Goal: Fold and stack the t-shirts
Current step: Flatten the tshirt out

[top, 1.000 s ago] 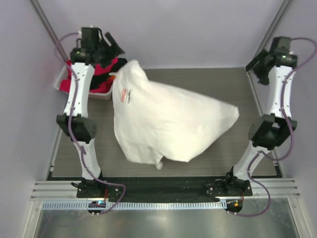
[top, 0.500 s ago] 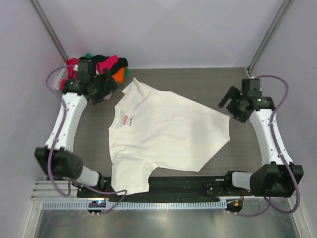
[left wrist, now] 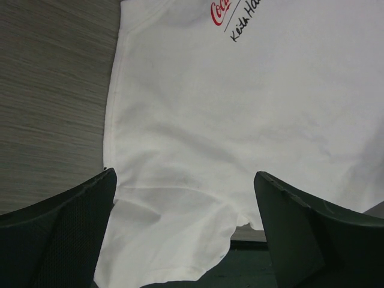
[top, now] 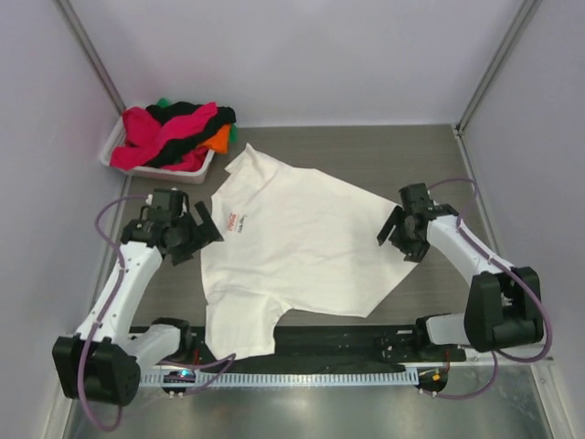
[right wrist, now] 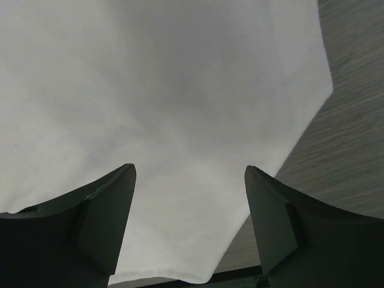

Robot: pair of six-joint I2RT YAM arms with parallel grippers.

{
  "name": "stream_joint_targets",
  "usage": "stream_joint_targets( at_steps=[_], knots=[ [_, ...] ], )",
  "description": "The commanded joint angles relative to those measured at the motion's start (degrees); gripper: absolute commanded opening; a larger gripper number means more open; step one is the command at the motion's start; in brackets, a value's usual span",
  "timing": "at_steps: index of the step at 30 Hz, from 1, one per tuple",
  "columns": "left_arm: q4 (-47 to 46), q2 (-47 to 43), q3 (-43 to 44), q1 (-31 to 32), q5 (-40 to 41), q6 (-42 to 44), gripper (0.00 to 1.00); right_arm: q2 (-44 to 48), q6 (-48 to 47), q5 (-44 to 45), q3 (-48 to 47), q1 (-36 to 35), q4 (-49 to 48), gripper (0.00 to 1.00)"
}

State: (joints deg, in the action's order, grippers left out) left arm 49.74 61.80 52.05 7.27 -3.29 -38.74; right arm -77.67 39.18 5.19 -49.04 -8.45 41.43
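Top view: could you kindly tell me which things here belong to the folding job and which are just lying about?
Job: white t-shirt, spread flat; coloured t-shirts, piled far left.
Lying about: white bin under that pile; table.

A white tee point(left wrist: 240, 120) is seen laid flat, filling the frame from 12 to 5 o'clock. A red and black print point(left wrist: 237, 15) is cut off at 12 o'clock. Bare table point(left wrist: 54, 90) is shown at 9 o'clock. The left gripper point(left wrist: 185, 177) is held over the tee, with fingers point(left wrist: 66, 234) spread wide at 7 and 5 o'clock and nothing clamped.
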Motion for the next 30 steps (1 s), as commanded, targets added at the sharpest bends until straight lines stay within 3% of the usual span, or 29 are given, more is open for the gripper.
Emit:
stream_joint_targets(
  at_steps=[1,6,10,18,23,25,28,30],
  knots=[
    [-0.5,-7.3,-0.7,0.2,-1.5,0.3,0.97,6.9,5.7,5.3,5.2,0.0,-0.6,0.78],
    [1.2,-13.2,-3.0,0.2,-0.1,0.4,0.96,12.8,9.4,6.8,11.2,0.1,-1.0,0.64],
    [1.7,-15.0,-2.6,0.1,0.0,1.3,0.96,12.1,9.7,6.6,13.1,0.0,-2.6,0.46],
    [1.0,-15.4,-2.9,0.2,-1.2,1.9,0.96,12.4,10.0,6.8,16.3,0.0,-4.2,0.51],
    [0.6,-16.0,-3.0,0.2,-1.5,2.2,0.96,10.8,9.4,6.2,18.0,0.0,-6.4,0.48],
    [0.6,-16.3,-3.0,0.2,-1.5,2.2,0.96,11.3,9.5,5.6,19.4,0.0,-7.3,0.37],
    [0.3,-16.9,-3.3,0.1,-1.4,2.2,0.96,13.0,9.7,5.1,20.5,0.0,-8.6,0.10],
    [0.2,-17.1,-3.4,0.2,-1.4,2.1,0.96,13.5,9.0,5.1,18.3,-0.1,-6.4,0.01]
  ],
)
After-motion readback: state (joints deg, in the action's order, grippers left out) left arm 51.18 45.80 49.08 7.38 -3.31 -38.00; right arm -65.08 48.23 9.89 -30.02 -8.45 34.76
